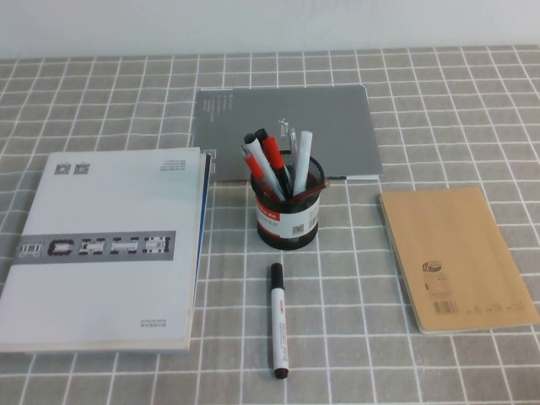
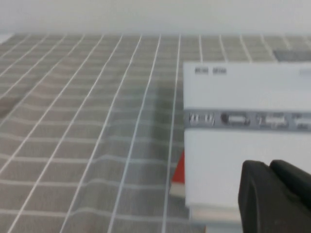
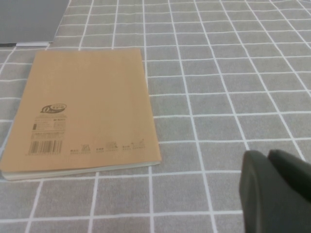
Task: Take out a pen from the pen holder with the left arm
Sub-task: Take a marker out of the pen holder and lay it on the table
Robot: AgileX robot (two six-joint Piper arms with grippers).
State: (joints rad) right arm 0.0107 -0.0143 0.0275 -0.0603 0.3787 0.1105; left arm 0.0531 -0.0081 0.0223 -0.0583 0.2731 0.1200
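A black marker [image 1: 278, 319] lies just near of the pen holder [image 1: 288, 221], so we judge the job likely done; the left gripper [image 2: 269, 167], fingers together and empty, hovers on the near side of the white book [image 2: 228, 160] at left; the right gripper [image 3: 267, 158], likewise closed, hangs beside the brown notebook [image 3: 87, 107] at right.

Bright, even light; soft short shadows; left wrist view blurred, perhaps defocused.
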